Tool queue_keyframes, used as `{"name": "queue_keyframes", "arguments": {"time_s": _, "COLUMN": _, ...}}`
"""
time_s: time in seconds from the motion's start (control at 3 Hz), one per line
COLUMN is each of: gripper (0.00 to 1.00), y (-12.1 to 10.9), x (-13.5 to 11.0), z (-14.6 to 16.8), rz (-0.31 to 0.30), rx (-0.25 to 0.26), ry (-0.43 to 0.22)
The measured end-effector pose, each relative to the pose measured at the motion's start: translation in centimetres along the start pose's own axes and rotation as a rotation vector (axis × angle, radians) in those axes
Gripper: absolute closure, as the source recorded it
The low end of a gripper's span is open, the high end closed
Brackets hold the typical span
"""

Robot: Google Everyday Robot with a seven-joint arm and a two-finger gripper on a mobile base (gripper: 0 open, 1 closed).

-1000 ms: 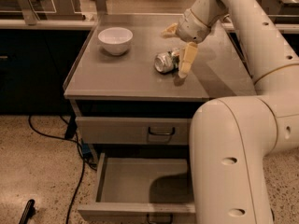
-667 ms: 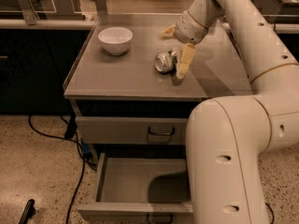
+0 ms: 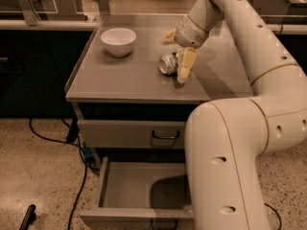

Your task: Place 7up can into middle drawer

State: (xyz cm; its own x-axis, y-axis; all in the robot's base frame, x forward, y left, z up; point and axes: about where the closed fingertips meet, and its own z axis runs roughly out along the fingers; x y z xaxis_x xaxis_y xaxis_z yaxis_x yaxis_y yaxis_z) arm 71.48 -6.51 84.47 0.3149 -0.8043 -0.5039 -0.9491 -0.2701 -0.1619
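Observation:
The 7up can [image 3: 168, 63], small, silver and dented, lies on its side on the grey cabinet top [image 3: 120, 80]. My gripper [image 3: 177, 51] is open and low over the top at the can. Its near finger [image 3: 186, 64] stands against the can's right side. The other finger [image 3: 168, 36] is behind the can, farther back. The can is not lifted. The middle drawer [image 3: 134, 190] is pulled open below the front of the cabinet, and its inside is bare grey metal, partly hidden by my arm.
A white bowl [image 3: 118, 40] stands at the back left of the cabinet top. The upper drawer [image 3: 129, 133] with its dark handle is closed. My big white arm [image 3: 230, 157] covers the right front of the cabinet. Cables [image 3: 72, 143] lie on the speckled floor at left.
The gripper has shifted slightly left, closer onto the can. The can and the bowl stay where they were. The drawer stays open.

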Motion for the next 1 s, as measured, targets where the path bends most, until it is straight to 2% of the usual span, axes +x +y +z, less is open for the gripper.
{"name": "queue_keyframes", "arguments": {"time_s": 0.67, "gripper": 0.00, "y": 1.3, "x": 1.6, "z": 0.4, "rz": 0.057, "rx": -0.032, "ry": -0.003}}
{"name": "queue_keyframes", "arguments": {"time_s": 1.0, "gripper": 0.19, "y": 0.1, "x": 1.5, "z": 0.9, "rz": 0.056, "rx": 0.005, "ry": -0.006}}
